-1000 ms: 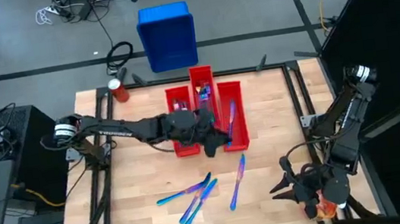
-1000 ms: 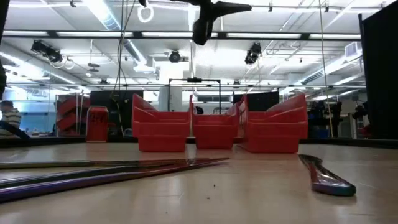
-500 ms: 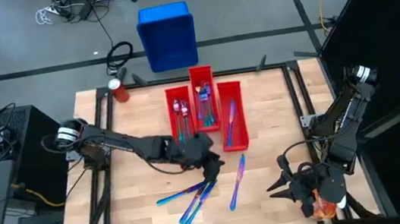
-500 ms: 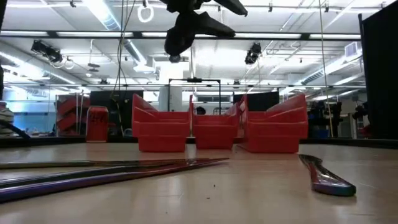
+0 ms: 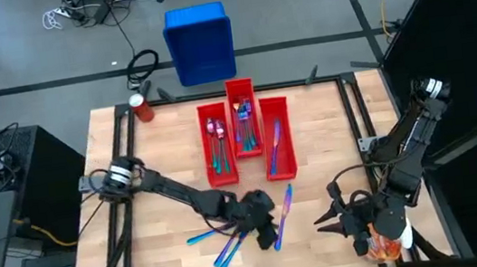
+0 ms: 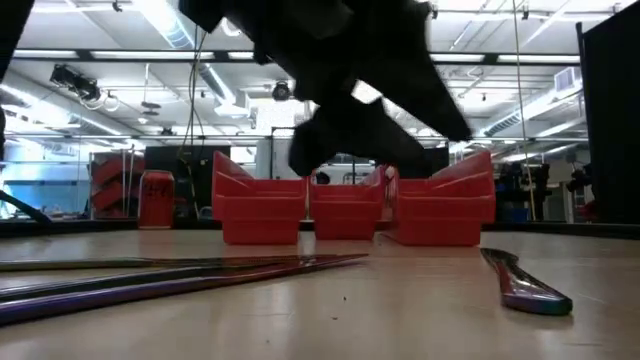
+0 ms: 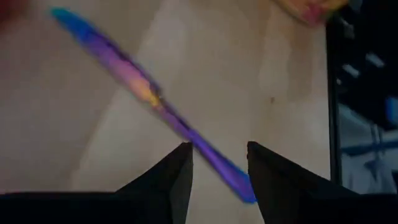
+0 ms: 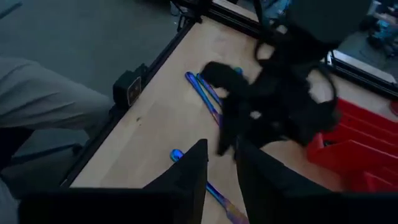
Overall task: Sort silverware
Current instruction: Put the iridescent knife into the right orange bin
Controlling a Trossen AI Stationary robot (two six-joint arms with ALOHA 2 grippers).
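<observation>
From above, the left arm reaches across the wooden table, its left gripper low over the loose silverware near the front edge. A single knife lies just beside it toward the right arm, and a crossed cluster of pieces lies partly under it. Three red bins stand side by side at the middle of the table, each holding sorted pieces. A red can stands at the far left corner, and a blue crate sits on the floor beyond. The right gripper waits at the front right corner, its fingers spread apart and empty.

At table height, the left arm shows as a dark blurred mass hanging in front of the red bins. Long slim pieces stretch over the wood on one side; the knife lies apart on the other.

The left wrist camera shows the two dark fingers parted, gripping nothing, with the tip of the blue and purple knife lying on the wood between them.

The right wrist camera looks past its own fingers, a narrow gap between them and nothing in it, toward the left arm bent over the cluster, with the knife nearer.
</observation>
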